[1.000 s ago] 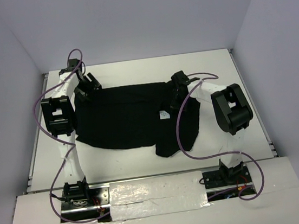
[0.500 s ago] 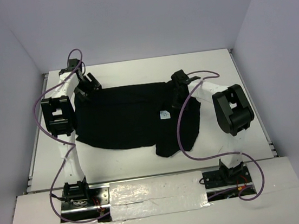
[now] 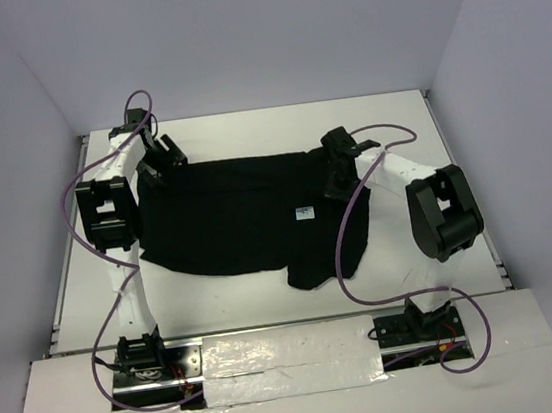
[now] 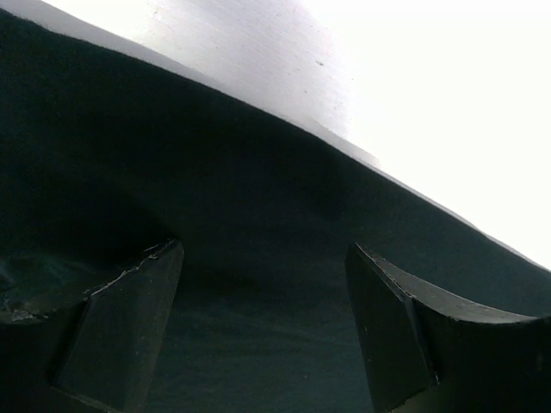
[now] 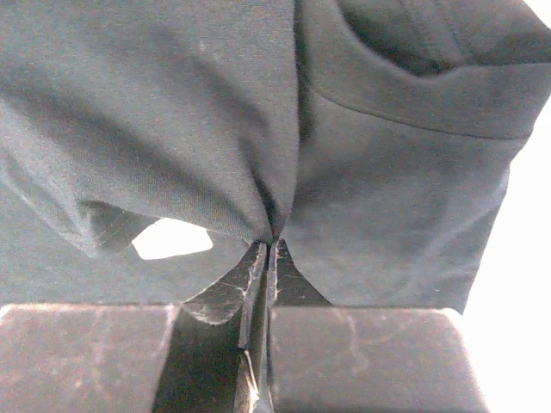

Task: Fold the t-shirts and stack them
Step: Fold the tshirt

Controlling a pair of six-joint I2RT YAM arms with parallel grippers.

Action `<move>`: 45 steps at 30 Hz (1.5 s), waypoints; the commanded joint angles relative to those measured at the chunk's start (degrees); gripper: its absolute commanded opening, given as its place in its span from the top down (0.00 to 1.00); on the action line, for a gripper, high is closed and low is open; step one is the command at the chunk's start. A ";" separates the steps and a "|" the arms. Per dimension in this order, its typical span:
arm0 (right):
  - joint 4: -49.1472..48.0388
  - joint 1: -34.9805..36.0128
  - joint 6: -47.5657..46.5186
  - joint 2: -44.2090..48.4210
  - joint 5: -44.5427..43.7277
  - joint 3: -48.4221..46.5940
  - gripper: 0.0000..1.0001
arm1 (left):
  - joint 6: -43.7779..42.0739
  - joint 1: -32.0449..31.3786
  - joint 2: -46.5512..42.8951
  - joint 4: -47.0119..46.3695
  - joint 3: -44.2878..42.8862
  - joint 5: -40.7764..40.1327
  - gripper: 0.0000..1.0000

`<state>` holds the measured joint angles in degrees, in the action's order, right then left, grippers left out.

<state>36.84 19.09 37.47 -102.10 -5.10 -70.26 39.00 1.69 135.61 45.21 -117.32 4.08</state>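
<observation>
Top external view, quick q: where is the t-shirt (image 3: 227, 217) laid, and what is held by the hands?

Re: it's spread out mid-counter (image 3: 396, 116), with a small white tag (image 3: 304, 212) shown near its right side. Cloth at the far right edge is pinched tight in the right hand (image 5: 269, 249). The left hand (image 4: 263, 284) is parked at the far left corner, fingers spread wide, cloth seen in the gap.

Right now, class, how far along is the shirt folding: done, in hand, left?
Done: little; the shirt lies mostly spread, only its right end bunched. In hand: the right hand is shut on a pinch of cloth; the left hand is open over the far-left edge. Left: all folds and stacking.
</observation>
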 commanded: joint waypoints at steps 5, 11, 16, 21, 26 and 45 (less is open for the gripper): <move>1.74 -2.22 -2.31 1.30 -2.90 3.20 0.72 | -0.60 0.59 -1.49 3.57 1.39 -3.20 0.10; 4.47 -3.70 -4.69 6.47 -2.81 -1.19 0.59 | -0.33 0.59 -1.93 4.10 2.00 -3.81 0.09; 2.28 -9.24 -10.31 1.40 1.83 -11.37 0.48 | -0.16 0.59 -2.46 4.53 2.62 -3.81 0.09; -0.89 -11.97 -16.36 -12.84 10.98 -23.94 0.48 | 0.11 0.59 -2.37 4.62 2.62 -3.90 0.09; -1.68 -12.06 -18.57 -20.49 13.46 -34.76 0.47 | 0.02 0.68 -1.40 6.11 0.69 -3.81 0.08; -0.01 -14.35 -23.59 -29.82 12.49 -44.70 0.49 | -1.30 0.77 -0.08 6.64 -0.54 -3.81 0.09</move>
<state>36.71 5.50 15.62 -131.31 7.38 -112.20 39.00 1.80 134.76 48.31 -116.40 1.56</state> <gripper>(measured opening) 0.511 0.913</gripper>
